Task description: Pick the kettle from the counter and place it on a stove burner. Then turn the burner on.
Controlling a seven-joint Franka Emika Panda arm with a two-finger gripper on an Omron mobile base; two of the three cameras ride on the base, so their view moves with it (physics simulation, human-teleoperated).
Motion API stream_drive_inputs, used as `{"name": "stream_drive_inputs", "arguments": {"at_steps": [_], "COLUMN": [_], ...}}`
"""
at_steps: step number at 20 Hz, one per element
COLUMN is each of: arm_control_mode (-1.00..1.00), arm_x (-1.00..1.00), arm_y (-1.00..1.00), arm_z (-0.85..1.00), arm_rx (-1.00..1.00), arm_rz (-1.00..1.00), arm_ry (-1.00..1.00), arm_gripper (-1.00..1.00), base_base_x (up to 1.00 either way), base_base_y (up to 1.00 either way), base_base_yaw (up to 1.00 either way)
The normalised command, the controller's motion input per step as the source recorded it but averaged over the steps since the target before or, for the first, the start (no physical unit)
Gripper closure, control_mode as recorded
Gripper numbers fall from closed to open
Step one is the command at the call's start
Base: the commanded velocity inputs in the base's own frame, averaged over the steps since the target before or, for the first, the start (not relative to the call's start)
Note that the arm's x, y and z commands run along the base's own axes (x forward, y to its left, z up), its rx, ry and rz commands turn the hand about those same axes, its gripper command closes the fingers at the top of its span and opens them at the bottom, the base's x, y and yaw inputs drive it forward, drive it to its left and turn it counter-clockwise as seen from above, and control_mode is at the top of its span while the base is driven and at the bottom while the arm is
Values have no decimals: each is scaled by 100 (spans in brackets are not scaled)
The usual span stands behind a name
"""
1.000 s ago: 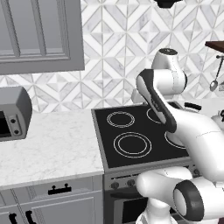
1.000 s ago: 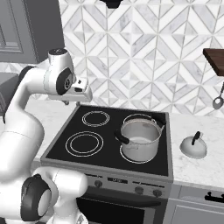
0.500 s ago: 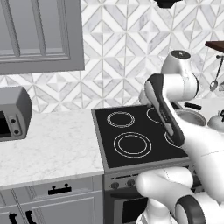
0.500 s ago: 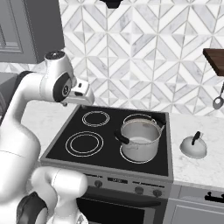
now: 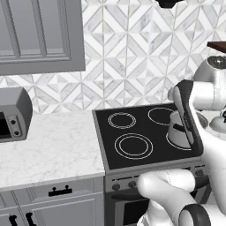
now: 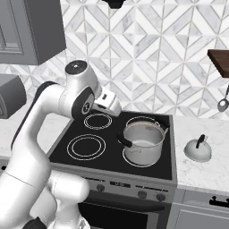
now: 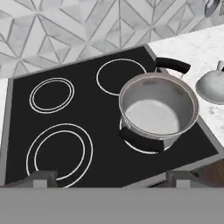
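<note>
Right now the kettle (image 6: pixel 198 150) sits upright on the white marble table (image 6: pixel 201 172), just to the right of the stove (image 6: pixel 167 134), well apart from the hand (image 6: pixel 115 108) and off to its right. The hand hangs in the air above the back of the stove, near the small rear-left ring, its fingers spread wide and holding nothing. Below it and a bit to the right stands a steel pot (image 6: pixel 143 142) with black side handles, covering the front-right ring. The large double-ringed burner (image 6: pixel 86 146) at the front left lies bare, below the hand and toward the room. From the hand's own camera the pot (image 7: pixel 157 109) fills the middle, the kettle (image 7: pixel 212 85) peeks in at the right edge, and the big burner (image 7: pixel 59 153) lies at lower left.
</note>
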Motion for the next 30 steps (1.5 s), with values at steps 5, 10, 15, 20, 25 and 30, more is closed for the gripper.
{"name": "stream_drive_inputs", "arguments": {"at_steps": [5, 10, 15, 20, 25, 30], "arm_control_mode": [-100, -100, -100, -100, -100, -100], "arm_x": [-4, -11, -9, -6, -1, 0], "arm_y": [-100, -100, -100, -100, -100, -85], "arm_z": [15, 0, -3, -16, -30, -64], "arm_rx": [23, 24, 23, 23, 22, 0], "arm_rz": [-30, -23, -21, -18, -11, 0], "arm_ry": [-1, 0, 0, 1, 1, 7], "arm_gripper": [-100, -100, -100, -100, -100, -100], "base_base_x": [0, 0, 0, 0, 0, 0], "base_base_y": [0, 0, 0, 0, 0, 0], "base_base_yaw": [0, 0, 0, 0, 0, 0]}}
